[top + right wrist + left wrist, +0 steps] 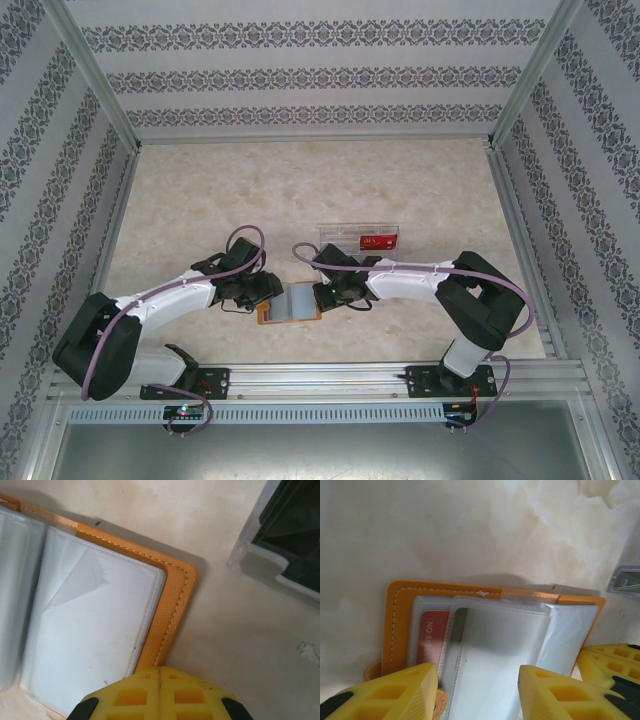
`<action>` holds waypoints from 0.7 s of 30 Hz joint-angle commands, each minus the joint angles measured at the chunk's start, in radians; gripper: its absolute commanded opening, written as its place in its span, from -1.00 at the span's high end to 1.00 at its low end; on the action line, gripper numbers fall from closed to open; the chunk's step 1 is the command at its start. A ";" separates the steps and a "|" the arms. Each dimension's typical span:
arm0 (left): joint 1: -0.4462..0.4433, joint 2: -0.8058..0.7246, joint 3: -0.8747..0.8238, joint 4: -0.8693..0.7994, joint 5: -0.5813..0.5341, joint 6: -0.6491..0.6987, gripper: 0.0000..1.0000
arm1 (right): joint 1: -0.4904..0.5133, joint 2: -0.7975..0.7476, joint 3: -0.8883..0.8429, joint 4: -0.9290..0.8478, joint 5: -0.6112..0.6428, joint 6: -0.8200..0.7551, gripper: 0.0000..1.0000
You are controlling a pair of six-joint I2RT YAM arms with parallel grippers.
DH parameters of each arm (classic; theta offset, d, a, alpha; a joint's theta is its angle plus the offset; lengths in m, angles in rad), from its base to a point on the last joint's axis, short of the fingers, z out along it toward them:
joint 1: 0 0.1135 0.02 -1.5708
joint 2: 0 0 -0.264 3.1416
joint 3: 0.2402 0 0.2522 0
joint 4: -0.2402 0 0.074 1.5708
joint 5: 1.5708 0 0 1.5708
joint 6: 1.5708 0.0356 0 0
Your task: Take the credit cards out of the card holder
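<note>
The orange-tan card holder (290, 303) lies open on the table between my two grippers. In the left wrist view its orange border (395, 625) frames grey translucent pockets; a red card (427, 635) shows inside the left pocket. My left gripper (477, 676) hovers open over the middle pockets, fingers wide apart and holding nothing. My right gripper (160, 671) is shut, its tips resting at the holder's right border (172, 610). The pocket beside them (95, 630) looks pale with a creased corner; whether a whitish credit card sits inside cannot be told.
A clear plastic tray (358, 238) with a red card (378, 241) in it stands just behind the right arm; its corner is in the right wrist view (280, 545). Marble tabletop stretches behind it, fenced by patterned walls.
</note>
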 commanded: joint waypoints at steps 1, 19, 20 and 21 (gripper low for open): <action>0.009 0.014 -0.009 -0.009 0.001 0.008 0.06 | -0.009 0.010 0.014 0.002 -0.011 -0.007 1.00; 0.003 0.080 -0.004 0.142 0.144 0.022 0.02 | -0.009 0.021 0.020 0.005 -0.013 -0.005 1.00; 0.002 0.076 -0.005 0.143 0.144 0.022 -0.03 | -0.008 0.021 0.020 0.004 -0.014 -0.004 1.00; 0.002 0.072 -0.006 0.139 0.144 0.023 -0.12 | -0.009 0.021 0.022 0.003 -0.014 -0.003 1.00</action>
